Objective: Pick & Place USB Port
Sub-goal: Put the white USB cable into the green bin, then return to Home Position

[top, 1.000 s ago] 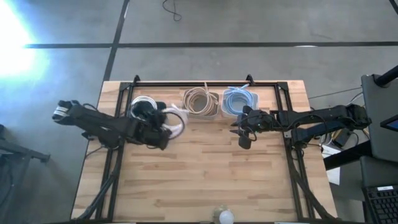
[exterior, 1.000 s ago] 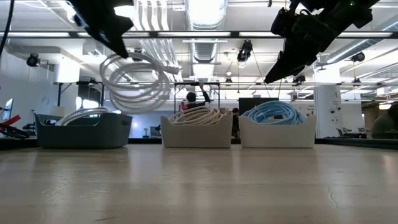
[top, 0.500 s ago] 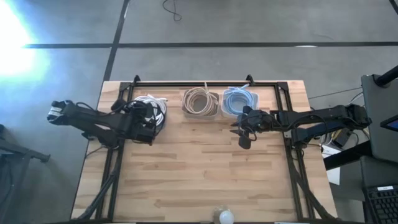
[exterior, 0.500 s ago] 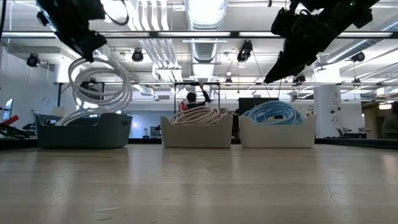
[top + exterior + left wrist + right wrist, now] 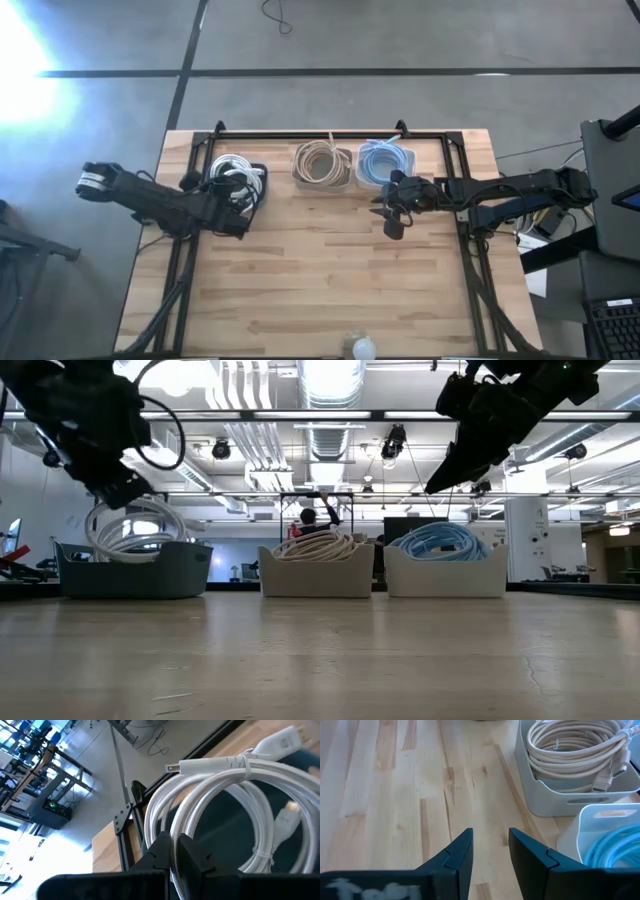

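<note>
Wood-plank desk (image 5: 330,270), three bins along the far edge. My left hand (image 5: 176,851) is clamped on the white cable (image 5: 220,785), a glossy coil over the dark bin (image 5: 135,568) at the far left corner. I'd lower before letting go. Right hand (image 5: 490,851) hangs open, empty.

Beige cable coil (image 5: 320,160) in middle bin; blue coil (image 5: 381,160) beside; possibly person (image 5: 309,520) behind.

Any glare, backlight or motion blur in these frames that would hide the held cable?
High view: a blown-out white glare fills the upper left corner, off the wooden table. Low view: bright ceiling lights backlight both arms into silhouettes. Left wrist view: the coiled white cable is slightly soft, its far plug blurred, yet the left gripper visibly pinches it.
</note>
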`<move>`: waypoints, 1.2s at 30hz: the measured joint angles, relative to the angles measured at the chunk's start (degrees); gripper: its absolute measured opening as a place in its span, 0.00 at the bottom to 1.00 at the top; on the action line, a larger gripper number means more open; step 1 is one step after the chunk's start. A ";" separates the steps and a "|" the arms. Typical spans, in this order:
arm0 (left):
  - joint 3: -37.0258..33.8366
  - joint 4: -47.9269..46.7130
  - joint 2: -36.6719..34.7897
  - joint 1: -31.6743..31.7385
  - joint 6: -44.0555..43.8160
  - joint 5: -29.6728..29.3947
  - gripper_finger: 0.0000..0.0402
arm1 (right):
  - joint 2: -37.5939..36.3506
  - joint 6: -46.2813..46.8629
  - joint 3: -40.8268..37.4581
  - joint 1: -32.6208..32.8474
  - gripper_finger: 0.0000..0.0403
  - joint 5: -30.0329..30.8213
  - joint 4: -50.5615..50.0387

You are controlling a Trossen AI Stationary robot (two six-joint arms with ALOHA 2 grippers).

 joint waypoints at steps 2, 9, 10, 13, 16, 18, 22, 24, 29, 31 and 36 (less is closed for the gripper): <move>-1.27 1.00 -0.02 0.00 0.07 0.04 0.05 | 0.00 -0.48 0.00 0.00 0.29 0.00 0.03; -2.88 2.25 0.03 0.00 0.08 0.15 0.11 | 0.00 -0.67 0.00 0.00 0.29 0.02 0.10; -2.86 2.24 0.03 0.02 0.08 0.15 0.14 | 0.00 -0.72 0.00 0.00 0.29 0.01 0.10; -2.61 2.26 -0.05 0.07 0.08 -0.73 0.22 | 0.00 -0.94 0.05 0.00 0.29 0.02 0.12; -2.07 2.23 -0.15 0.40 0.30 -1.96 0.30 | 0.00 -1.52 0.13 0.00 0.29 0.02 0.23; -1.80 2.21 -0.17 0.74 0.32 -3.41 0.34 | 0.00 -1.58 0.15 0.00 0.29 0.02 0.23; -0.59 2.26 -0.17 1.09 0.17 -4.33 0.38 | 0.00 -1.71 0.15 -0.02 0.29 0.02 0.23; 0.47 2.55 -0.17 1.07 0.17 -4.24 0.38 | 0.00 -1.71 0.15 0.00 0.29 0.02 0.23; 4.68 4.76 -0.17 1.07 1.36 -3.82 0.38 | 0.00 -1.71 0.17 0.00 0.29 0.02 0.23; 6.93 6.77 -0.17 1.07 4.38 -3.47 0.37 | 0.00 -1.71 0.17 -0.02 0.29 0.02 0.23; 13.40 12.02 -0.17 1.00 15.58 1.35 0.24 | -0.89 -1.72 0.75 0.00 0.29 -0.01 -0.63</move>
